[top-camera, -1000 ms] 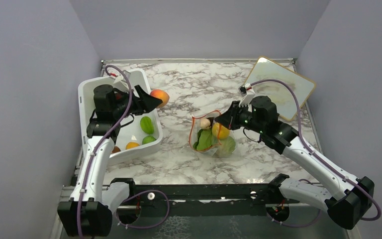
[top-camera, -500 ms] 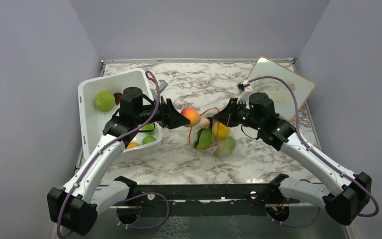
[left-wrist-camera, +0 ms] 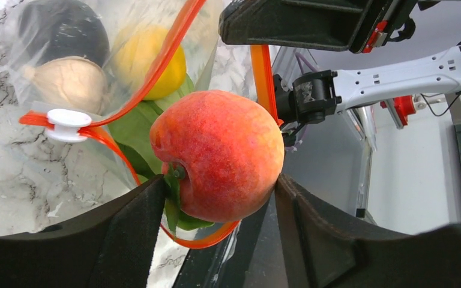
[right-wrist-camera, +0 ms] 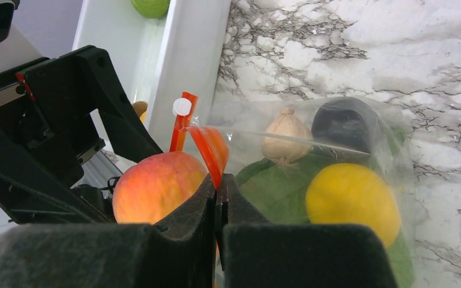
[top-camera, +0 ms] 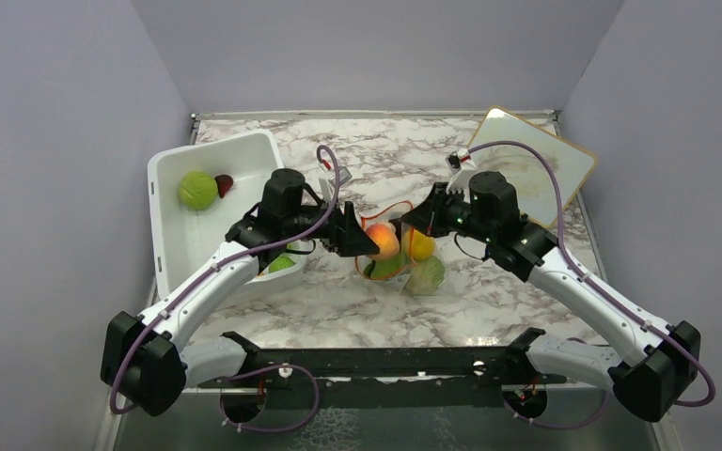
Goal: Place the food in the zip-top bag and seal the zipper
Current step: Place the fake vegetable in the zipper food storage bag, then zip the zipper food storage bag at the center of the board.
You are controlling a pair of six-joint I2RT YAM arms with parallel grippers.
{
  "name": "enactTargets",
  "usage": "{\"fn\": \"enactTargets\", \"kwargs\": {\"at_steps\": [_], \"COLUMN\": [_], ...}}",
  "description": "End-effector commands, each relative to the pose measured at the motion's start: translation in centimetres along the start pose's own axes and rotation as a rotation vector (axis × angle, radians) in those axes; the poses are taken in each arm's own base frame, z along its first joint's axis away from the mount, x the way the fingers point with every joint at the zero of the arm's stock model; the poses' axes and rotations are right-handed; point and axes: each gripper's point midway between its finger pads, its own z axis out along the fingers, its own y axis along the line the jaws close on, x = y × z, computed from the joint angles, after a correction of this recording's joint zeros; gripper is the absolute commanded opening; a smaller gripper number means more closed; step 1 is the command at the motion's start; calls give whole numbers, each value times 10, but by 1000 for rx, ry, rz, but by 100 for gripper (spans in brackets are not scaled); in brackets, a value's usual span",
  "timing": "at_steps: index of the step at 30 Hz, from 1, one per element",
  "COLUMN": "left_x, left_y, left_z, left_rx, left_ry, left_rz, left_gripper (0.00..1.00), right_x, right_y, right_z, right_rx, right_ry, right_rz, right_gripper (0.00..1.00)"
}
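Red-orange peach, clear bag with orange zipper, yellow lemon, beige garlic, white tub, grey-veined marble table

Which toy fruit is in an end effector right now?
The orange-red peach, gripped by the left end effector at the clear plastic bag; the rest lie loose.

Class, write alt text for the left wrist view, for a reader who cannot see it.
The left gripper holds a peach at the open mouth of the zip-top bag, edged by the red-orange zipper. Inside the bag lie a yellow fruit, a beige garlic bulb, a dark item and a green leaf.
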Motion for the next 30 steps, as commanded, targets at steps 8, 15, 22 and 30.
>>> {"fn": "enactTargets", "kwargs": {"at_steps": [8, 15, 22, 30], "left_x": [-10, -19, -39, -22], "left_y": [-11, -11, -40, -61], "left_z": [2, -8, -39, -67], "left_rx": [26, -25, -35, 3], "left_ry": [-26, -70, -188, -187], "left_rz": [120, 259, 581, 999], "left_gripper": [80, 74, 72, 70], "right_x": [-12, -10, 1, -1], "right_y": [15, 19, 31, 55], "right_z": [-5, -10, -24, -53], "right_rx": [-61, -94, -195, -298], "right_ry": [-33, -23, 14, 66], "right_rz": [-43, -105, -250, -387], "right_gripper": [1, 1, 1, 1]}}
